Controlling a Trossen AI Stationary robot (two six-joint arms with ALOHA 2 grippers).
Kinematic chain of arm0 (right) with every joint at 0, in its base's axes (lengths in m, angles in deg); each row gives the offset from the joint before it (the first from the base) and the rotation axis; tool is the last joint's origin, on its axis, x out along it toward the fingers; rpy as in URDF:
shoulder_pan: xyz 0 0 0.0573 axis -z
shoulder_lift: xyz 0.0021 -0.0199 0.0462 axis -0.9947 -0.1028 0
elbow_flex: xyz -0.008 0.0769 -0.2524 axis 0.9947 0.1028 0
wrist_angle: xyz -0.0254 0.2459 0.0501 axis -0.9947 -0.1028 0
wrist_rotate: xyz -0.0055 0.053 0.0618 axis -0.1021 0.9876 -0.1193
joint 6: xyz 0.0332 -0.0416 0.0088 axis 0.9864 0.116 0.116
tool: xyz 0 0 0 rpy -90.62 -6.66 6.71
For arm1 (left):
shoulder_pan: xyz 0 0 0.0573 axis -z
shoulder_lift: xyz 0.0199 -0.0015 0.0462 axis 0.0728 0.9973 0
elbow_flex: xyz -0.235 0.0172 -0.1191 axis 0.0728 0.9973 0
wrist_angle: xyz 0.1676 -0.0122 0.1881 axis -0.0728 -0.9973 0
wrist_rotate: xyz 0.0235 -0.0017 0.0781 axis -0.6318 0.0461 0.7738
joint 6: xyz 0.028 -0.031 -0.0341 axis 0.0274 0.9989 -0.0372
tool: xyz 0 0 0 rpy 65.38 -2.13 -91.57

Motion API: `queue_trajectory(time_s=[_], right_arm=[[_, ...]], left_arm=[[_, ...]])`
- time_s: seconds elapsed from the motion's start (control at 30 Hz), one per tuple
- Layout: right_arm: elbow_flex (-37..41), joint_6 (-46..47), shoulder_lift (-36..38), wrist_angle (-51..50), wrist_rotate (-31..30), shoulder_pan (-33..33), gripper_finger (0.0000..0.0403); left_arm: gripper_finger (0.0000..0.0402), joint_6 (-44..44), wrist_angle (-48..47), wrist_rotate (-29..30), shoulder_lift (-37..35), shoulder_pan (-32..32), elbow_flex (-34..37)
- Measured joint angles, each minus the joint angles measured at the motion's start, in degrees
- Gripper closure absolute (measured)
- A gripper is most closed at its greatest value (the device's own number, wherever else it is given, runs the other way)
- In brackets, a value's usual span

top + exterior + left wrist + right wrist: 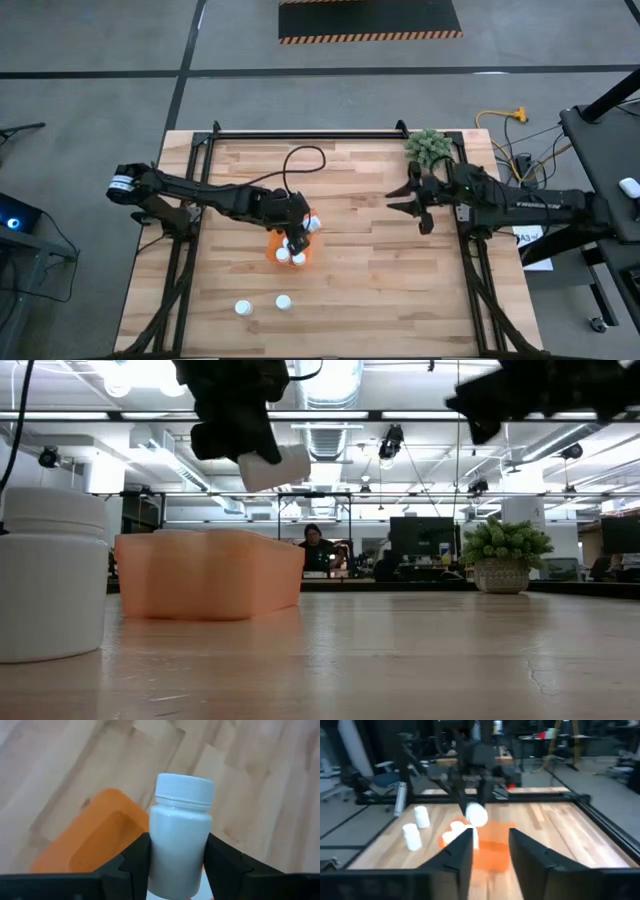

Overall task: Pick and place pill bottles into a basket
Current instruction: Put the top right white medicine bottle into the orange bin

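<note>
Your left claw (177, 870) grips a pill bottle (180, 832) above the basket's (272, 246) 1 o'clock corner; let the right claw take it, then release.

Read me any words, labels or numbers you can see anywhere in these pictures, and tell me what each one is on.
White lettering on the right arm: too small to read.
White paper sheet beside the table: print too small to read.
Pill bottle held in the left gripper: no label visible.
Orange basket: no text.
</note>
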Motion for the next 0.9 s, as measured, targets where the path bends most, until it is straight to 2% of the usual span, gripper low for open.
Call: queue_trajectory(time_s=[0.13, 0.37, 0.6, 0.9], right_arm=[[-6.47, -1.24, -8.73, -0.11, 1.83, -0.48, 0.0227], [-13.79, -4.25, -23.38, 0.42, 2.09, -2.41, 0.0165], [-20.56, -4.46, -35.43, 6.69, 2.15, -5.75, 0.0129], [-30.01, -6.28, -47.01, 6.16, 1.98, -7.4, 0.0108]], left_arm=[[0.0268, -2.67, 0.01, -3.16, 0.0, 0.0, 0.03], [0.0268, -5.42, -6.14, -2.83, -0.52, 0.02, -1.83], [0.0268, -9.52, -7.95, -0.75, -1.58, 0.0, -3.78], [0.027, -11.3, -7.88, 0.53, -2.04, 0.02, -3.89]])
